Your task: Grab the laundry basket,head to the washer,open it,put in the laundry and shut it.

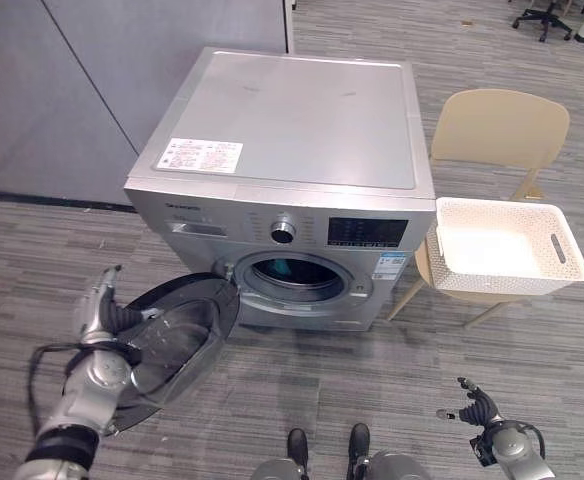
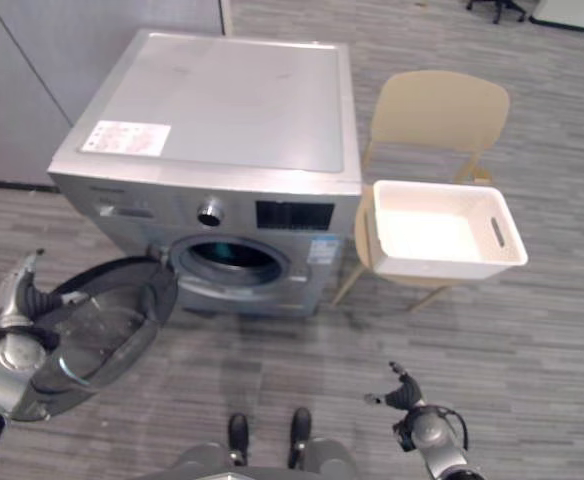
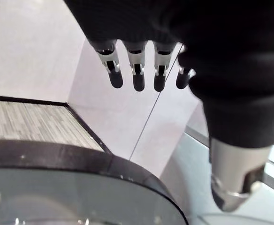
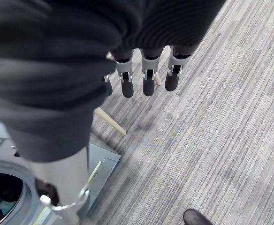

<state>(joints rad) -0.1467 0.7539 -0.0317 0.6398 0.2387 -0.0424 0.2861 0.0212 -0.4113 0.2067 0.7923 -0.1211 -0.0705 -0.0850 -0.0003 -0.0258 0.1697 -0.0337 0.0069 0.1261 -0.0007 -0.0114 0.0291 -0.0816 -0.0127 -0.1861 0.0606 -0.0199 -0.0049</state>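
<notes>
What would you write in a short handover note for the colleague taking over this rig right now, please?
Left hand: open, fingers straight, at the outer side of the open washer door.
Right hand: open, idle, low over the floor.
Laundry basket: on the chair beside the washer, looks empty.
Done: door swung wide; something dark teal shows inside the drum.
Left: shut the door.

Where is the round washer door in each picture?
Left eye view: the washer door hangs open at lower left, by the left hand.
Right eye view: it sits at far lower left.
Left wrist view: its dark rim and glass run along the bottom.
Right wrist view: the door is not in it.
Shared landmark: the drum opening.
</notes>
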